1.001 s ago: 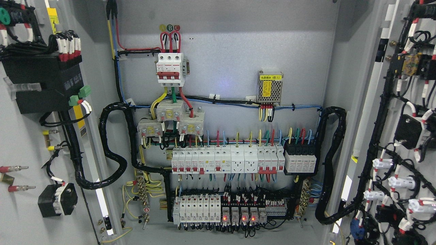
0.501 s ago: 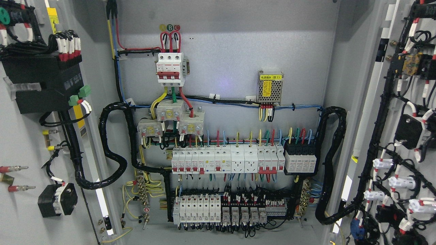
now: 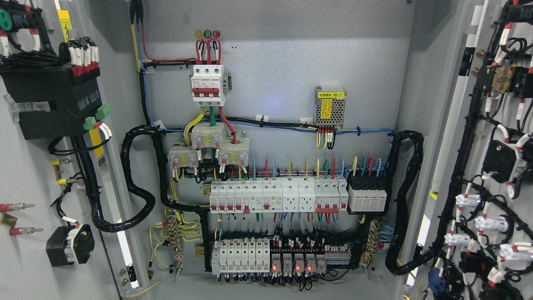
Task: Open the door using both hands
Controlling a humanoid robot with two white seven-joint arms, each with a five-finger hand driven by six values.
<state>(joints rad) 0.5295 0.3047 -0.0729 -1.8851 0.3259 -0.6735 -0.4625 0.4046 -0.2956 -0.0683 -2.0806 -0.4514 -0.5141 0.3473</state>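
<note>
Both doors of a grey electrical cabinet stand swung wide open. The left door (image 3: 25, 175) fills the picture's left edge, its inner face carrying a black box, wires and terminals. The right door (image 3: 491, 137) fills the right edge, with black wire looms and white connectors on its inner face. Between them the back panel (image 3: 283, 75) shows in full. No robot hand or arm is in the head view.
On the back panel sit a white three-pole breaker (image 3: 208, 83), a small power supply with a yellow label (image 3: 330, 106), a row of white breakers (image 3: 275, 196) and a lower relay row with red lights (image 3: 291, 262). Thick black cable bundles (image 3: 137, 183) loop at both sides.
The red lights on the lower relay row were off half a second ago and are lit again now. Doors and camera have not moved.
</note>
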